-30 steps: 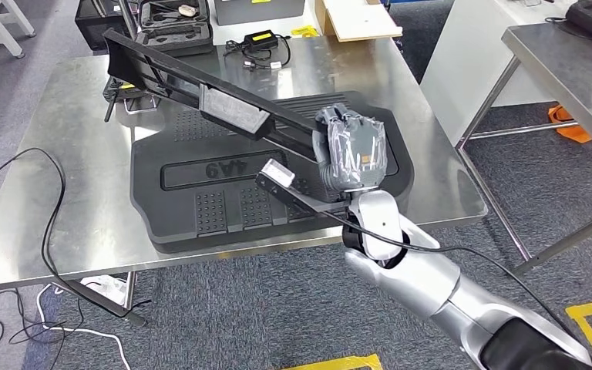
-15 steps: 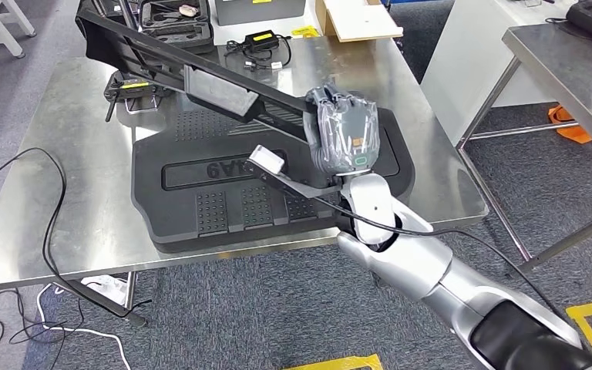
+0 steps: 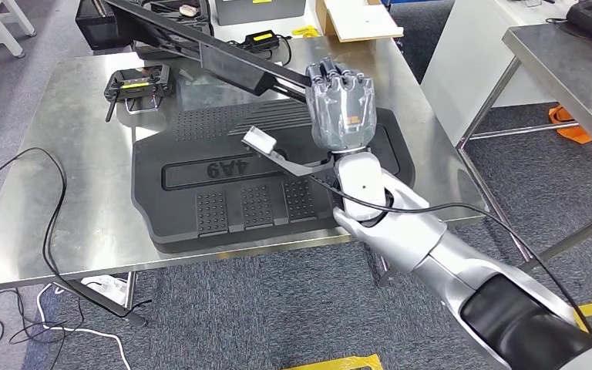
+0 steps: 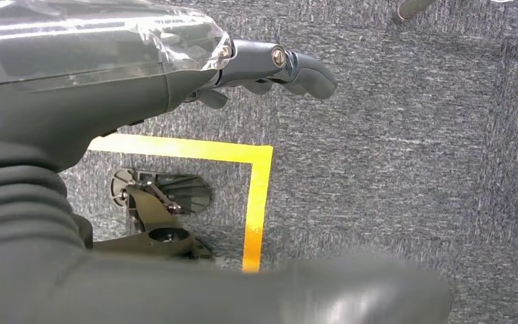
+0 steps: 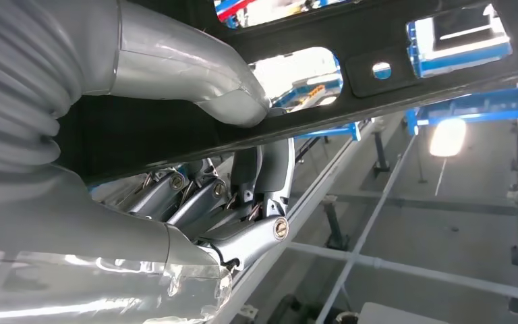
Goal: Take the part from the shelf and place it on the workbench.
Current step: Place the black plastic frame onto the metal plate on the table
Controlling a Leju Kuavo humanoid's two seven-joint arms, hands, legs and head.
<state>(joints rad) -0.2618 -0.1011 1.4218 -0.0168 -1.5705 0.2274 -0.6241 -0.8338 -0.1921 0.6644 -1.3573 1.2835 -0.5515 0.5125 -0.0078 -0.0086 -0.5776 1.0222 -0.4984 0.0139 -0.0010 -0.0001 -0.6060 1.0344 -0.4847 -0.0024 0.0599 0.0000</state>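
My right hand [image 3: 343,109] grips a long black part [image 3: 216,58] and holds it in the air over the steel workbench [image 3: 69,169]. The part slants from the far left corner down to the hand. The lower, pale-ended piece is a camera on my right wrist. In the right wrist view my thumb [image 5: 195,74] lies across the black part [image 5: 384,74], and the darker fingers [image 5: 243,202] curl under it. Below the part a large black moulded panel [image 3: 223,204] lies flat on the bench. My left hand [image 4: 276,64] hangs over the carpet, fingers loosely bent, holding nothing.
A black remote controller with a yellow label [image 3: 135,83] sits at the bench's far left. Black cases [image 3: 173,27], a charger [image 3: 262,38] and a cardboard box [image 3: 354,17] line the far edge. A loose cable [image 3: 46,200] crosses the left side. Another steel table [image 3: 570,54] stands to the right.
My right hand has risen and moved toward the bench's far side with the part. The part's far end has swung up and away, and the remote controller beneath it now shows.
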